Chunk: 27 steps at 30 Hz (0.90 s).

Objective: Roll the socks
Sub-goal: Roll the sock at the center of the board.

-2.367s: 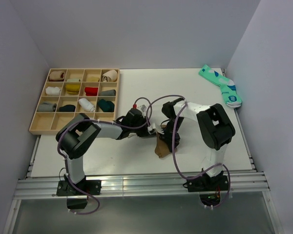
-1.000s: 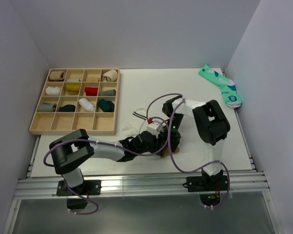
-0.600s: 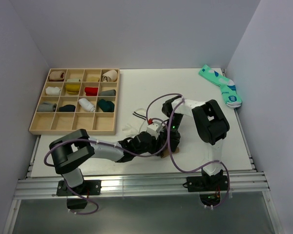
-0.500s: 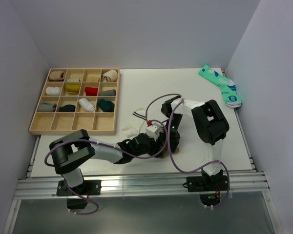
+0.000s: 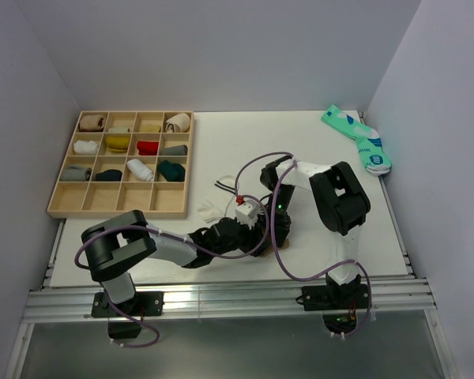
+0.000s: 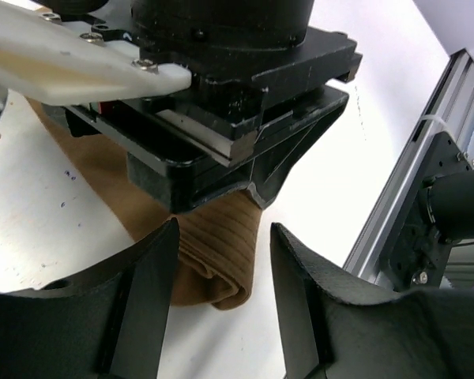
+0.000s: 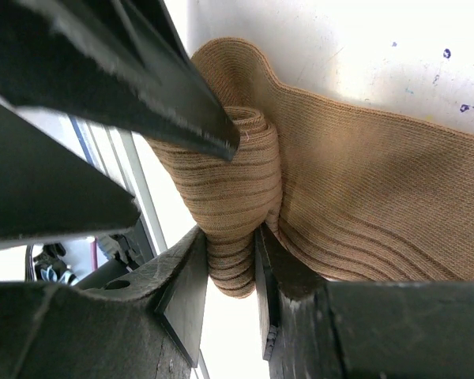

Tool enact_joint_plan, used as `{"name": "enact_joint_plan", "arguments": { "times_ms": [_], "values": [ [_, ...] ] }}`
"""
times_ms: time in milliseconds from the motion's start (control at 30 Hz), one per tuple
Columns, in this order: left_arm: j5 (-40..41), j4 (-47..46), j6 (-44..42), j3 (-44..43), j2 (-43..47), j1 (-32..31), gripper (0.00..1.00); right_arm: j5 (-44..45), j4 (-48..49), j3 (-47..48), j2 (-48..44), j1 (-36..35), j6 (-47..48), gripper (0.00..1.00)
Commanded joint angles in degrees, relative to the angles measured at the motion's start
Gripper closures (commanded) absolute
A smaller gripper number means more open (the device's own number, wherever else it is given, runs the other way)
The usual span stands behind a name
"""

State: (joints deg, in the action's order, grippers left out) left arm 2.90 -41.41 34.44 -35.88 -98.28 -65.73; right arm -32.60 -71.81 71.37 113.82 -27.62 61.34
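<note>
White tabletop [image 5: 245, 134], right of the wooden tray [image 5: 57, 207]: the right gripper [image 7: 231, 246] pinches the rolled end of the tan-brown sock [image 7: 340, 197]. The left gripper [image 6: 221, 238] straddles it, jaws apart. Hold the coil tight while the left closes, or it may unwind.

Nothing here can be read: no lettering, number or brand anywhere I look. The white-blue marks on the teal socks [image 5: 357, 140] are only shapes.

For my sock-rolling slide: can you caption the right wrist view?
Right gripper pinching the rolled end of the tan-brown sock, which lies on the white table.
</note>
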Motion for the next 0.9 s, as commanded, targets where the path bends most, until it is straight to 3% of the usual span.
{"name": "enact_joint_plan", "arguments": {
  "times_ms": [0,567,767,867],
  "values": [
    [-1.1,-5.4,1.4,-0.6,-1.6,-0.4,0.45,1.3,5.1,1.0,1.7,-0.8,0.8,0.67],
    [-1.5,-10.1,4.7,2.2,-5.9,-0.4,0.52,1.7,5.6,1.5,2.4,-0.9,-0.4,0.67],
    [-2.3,-9.7,5.5,1.9,-7.4,-0.5,0.58,1.7,6.3,1.5,2.3,-0.9,-1.2,0.67],
    [-2.4,-9.5,6.3,1.6,-8.5,-0.6,0.67,1.5,6.9,1.4,1.9,-0.9,-1.8,0.66]
  ]
}}
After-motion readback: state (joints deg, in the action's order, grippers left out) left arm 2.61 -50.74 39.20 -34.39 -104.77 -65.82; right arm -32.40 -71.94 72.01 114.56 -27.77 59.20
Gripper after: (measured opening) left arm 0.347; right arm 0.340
